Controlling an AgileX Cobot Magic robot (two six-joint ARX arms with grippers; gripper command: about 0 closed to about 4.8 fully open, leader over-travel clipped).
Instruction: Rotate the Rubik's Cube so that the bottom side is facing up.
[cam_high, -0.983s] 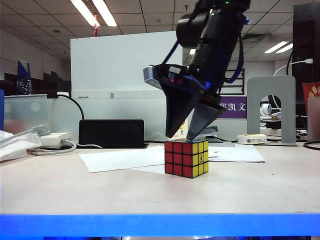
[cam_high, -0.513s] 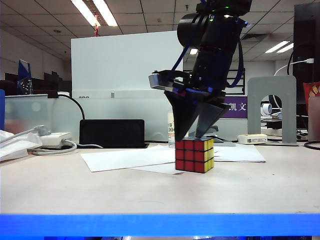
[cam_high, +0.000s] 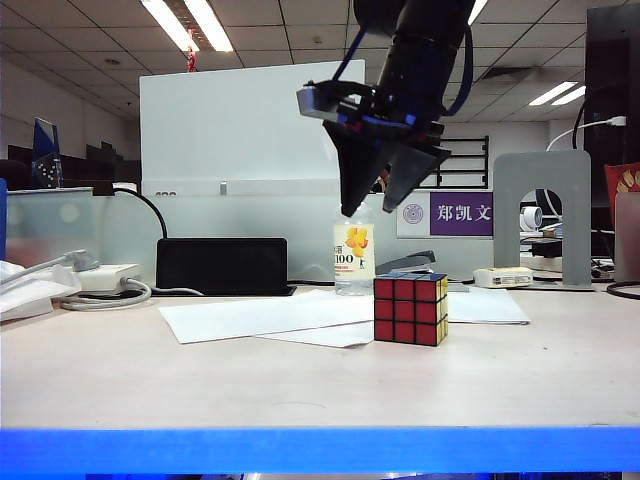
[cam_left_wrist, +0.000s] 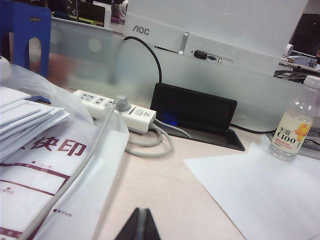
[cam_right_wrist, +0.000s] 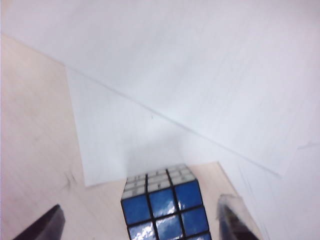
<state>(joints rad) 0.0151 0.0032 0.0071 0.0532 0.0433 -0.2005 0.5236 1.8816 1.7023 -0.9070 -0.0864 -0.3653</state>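
Office desk (cam_high: 120, 380) with paper sheets (cam_high: 260, 318): left gripper (cam_left_wrist: 139, 225) low over it, fingers pressed together, empty. Right gripper (cam_high: 385, 200) hangs spread above the Rubik's Cube (cam_high: 411, 308), which sits beside the sheets, before a drink bottle (cam_high: 353, 255). Black-framed, red face forward, blue up, yellow at the side; likely light, rigid, slick, best pinched across opposite flat faces.

Black right arm (cam_high: 420, 50), blue cables, black wedge-shaped end effector (cam_high: 378, 195) fingers, grey camera block

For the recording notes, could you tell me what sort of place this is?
Most likely an office or lab desk: a ceiling of strip lights, a monitor with a power strip, printed papers and a drink bottle around the Rubik's Cube.
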